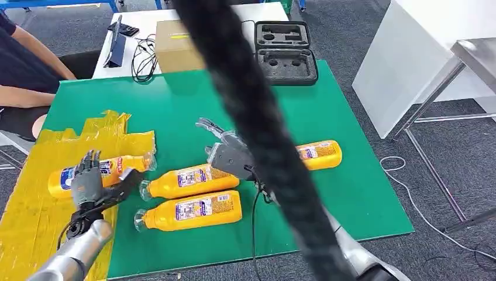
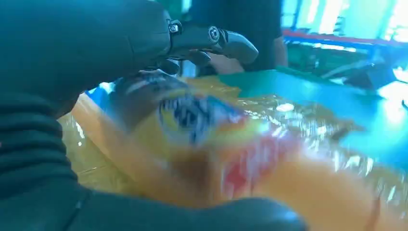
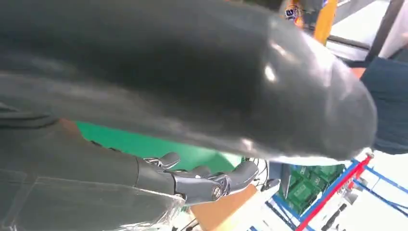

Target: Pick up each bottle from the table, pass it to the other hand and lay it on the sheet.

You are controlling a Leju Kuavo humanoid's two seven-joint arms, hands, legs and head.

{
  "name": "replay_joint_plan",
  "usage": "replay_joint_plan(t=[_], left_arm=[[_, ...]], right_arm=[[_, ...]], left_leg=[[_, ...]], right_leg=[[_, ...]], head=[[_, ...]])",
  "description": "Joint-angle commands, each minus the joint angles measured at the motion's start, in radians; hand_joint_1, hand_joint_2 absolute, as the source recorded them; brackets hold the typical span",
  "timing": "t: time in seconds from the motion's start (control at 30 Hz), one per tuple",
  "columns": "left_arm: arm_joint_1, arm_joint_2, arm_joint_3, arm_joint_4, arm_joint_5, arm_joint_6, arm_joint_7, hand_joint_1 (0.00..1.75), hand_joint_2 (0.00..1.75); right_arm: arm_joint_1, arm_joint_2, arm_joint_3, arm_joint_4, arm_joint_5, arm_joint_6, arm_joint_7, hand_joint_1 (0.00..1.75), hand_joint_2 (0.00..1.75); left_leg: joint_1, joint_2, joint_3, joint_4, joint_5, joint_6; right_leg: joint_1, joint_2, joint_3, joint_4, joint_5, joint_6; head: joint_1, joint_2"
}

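Head view: a green surface (image 1: 327, 111) is seen set on grey carpet, with a crinkled yellow sheet (image 1: 35, 205) spread over its left end. Behind it, a white table (image 1: 257, 12) is loaded with a cardboard box (image 1: 175, 44), a black foam case (image 1: 285, 51) and loose cables (image 1: 142, 58). A seated person (image 1: 20, 70) is caught at the left edge, and a thick black cable (image 1: 257, 134) is slung across the lens. One bottle (image 1: 126, 165) is laid on the sheet, partly covered by the left hand (image 1: 93, 181), whose fingers are spread above it; whether it is gripped cannot be told. Two bottles (image 1: 187, 181) (image 1: 190, 212) are laid side by side on the green, just beside the sheet. A fourth bottle (image 1: 319, 154) is left farther right. The right hand (image 1: 225, 149) is held open above the green between them, with nothing in it.

Left wrist view: the blurred orange bottle (image 2: 288, 187) is pictured lying on the glossy sheet (image 2: 96, 163), directly under the left hand (image 2: 72, 53), the fingers (image 2: 216, 41) extended over it.

Right wrist view: the right hand (image 3: 192, 183) is shown with fingers apart and nothing held, the green surface (image 3: 144, 144) beneath.
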Motion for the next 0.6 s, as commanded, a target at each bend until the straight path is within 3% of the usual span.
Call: replay_joint_plan(t=[0.03, 0.27, 0.33, 0.4, 0.43, 0.6], left_arm=[[-0.048, -0.053, 0.271, 0.01, 0.232, -0.045, -0.169, 0.0, 0.0], [-0.048, -0.053, 0.271, 0.01, 0.232, -0.045, -0.169, 0.0, 0.0], [-0.05, -0.072, 0.35, -0.026, 0.393, -0.094, -0.268, 0.0, 0.0], [-0.019, -0.114, 0.412, -0.214, 0.694, -0.24, -0.268, 0.0, 0.0], [-0.008, -0.123, 0.418, -0.271, 0.767, -0.269, -0.268, 0.0, 0.0], [0.166, -0.115, 0.214, -0.676, 1.214, -0.309, -0.256, 0.0, 0.0]], right_arm=[[-0.052, -0.024, 0.072, 0.096, 0.011, 0.01, 0.002, 0.0, 0.0], [-0.052, -0.024, 0.072, 0.096, 0.011, 0.01, 0.002, 0.0, 0.0], [-0.059, -0.031, 0.099, 0.114, 0.033, 0.013, 0.006, 0.0, 0.0], [-0.061, -0.036, 0.143, 0.148, 0.09, -0.011, 0.025, 0.0, 0.0], [-0.064, -0.033, 0.157, 0.161, 0.108, -0.018, 0.034, 0.0, 1.75], [-0.005, -0.028, 0.241, 0.155, 0.289, -0.132, 0.111, 0.0, 1.75]], left_leg=[[0.001, 0.0, 0.001, 0.0, -0.001, -0.002], [0.002, 0.0, 0.003, 0.001, -0.002, -0.003], [0.002, 0.0, 0.003, 0.001, -0.002, -0.004], [0.002, 0.0, 0.003, 0.001, -0.002, -0.004], [0.002, -0.001, 0.002, 0.001, -0.001, -0.003], [0.001, 0.003, 0.004, -0.001, -0.001, -0.003]], right_leg=[[0.001, -0.002, 0.002, -0.001, -0.001, 0.0], [0.002, -0.002, 0.004, 0.0, -0.001, 0.0], [0.002, -0.002, 0.004, 0.0, -0.002, 0.0], [0.003, -0.003, 0.004, 0.0, -0.002, 0.0], [0.002, -0.003, 0.003, 0.0, -0.001, 0.0], [0.002, 0.001, 0.004, -0.002, 0.0, 0.0]], head=[[0.0, 0.0], [0.0, 0.0], [0.0, 0.0], [0.0, 0.0], [0.0, 0.0], [0.0, 0.0]])
